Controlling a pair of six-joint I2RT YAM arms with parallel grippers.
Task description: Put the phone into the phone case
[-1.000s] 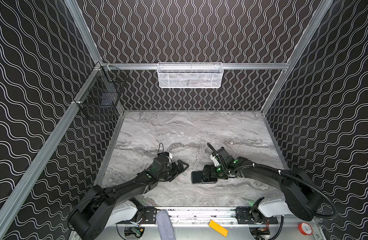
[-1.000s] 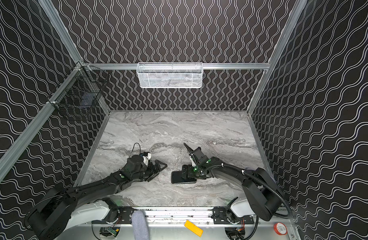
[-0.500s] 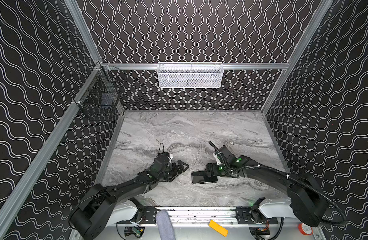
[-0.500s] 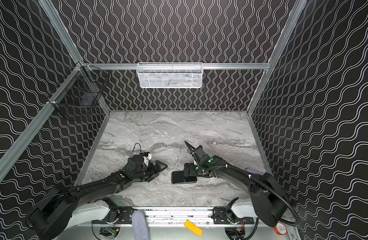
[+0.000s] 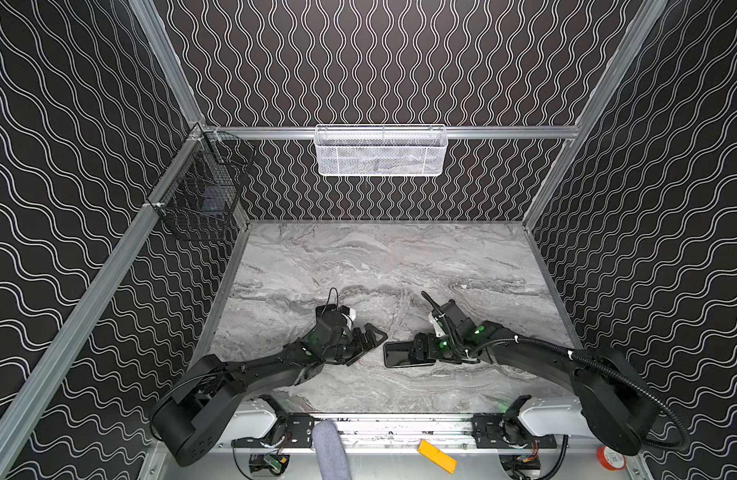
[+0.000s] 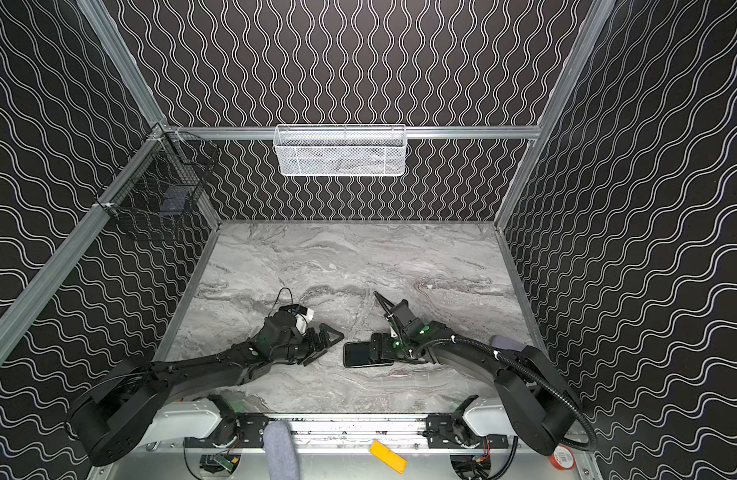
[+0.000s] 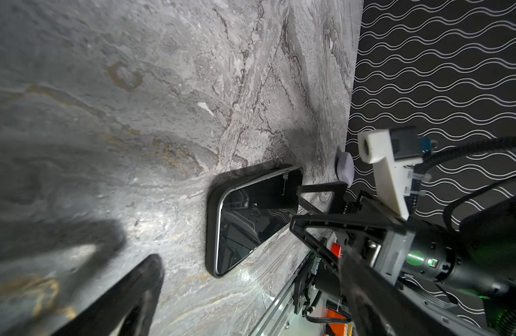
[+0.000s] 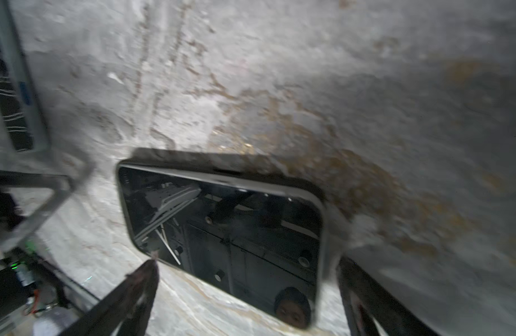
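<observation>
- Phone (image 5: 402,354) is lying flat and screen up on the tabletop (image 5: 358,266), near the front edge and a little right of centre in both top views. Its long axis is running left to right, roughly along the line between the 2 arms.
- Around it, the phone case (image 7: 211,229) is showing in the left wrist view as a dark rim wrapping the near short end and 1 long side. The phone is appearing to sit inside it, but whether every corner is seated is not showing.
- Over the phone's right end, the right pincer (image 5: 420,352) is standing with its jaws spread wide along the phone's length, 1 finger off that short end and the other toward the left. It is clamping nothing. The blurred right wrist view is not settling whether a fingertip is brushing an edge.
- Just beside the phone's left short end, and apart from it, the left pincer (image 5: 369,348) is sitting low, jaws equally wide and empty, pointing along the long axis at the phone.
- The right arm is being the nearer of the 2. The left is needing only a short reach to its right.
- By my judgement, the coming move is turning on that axis: the right fingers are spread along it, while the left is lining up to push endwise.
</observation>
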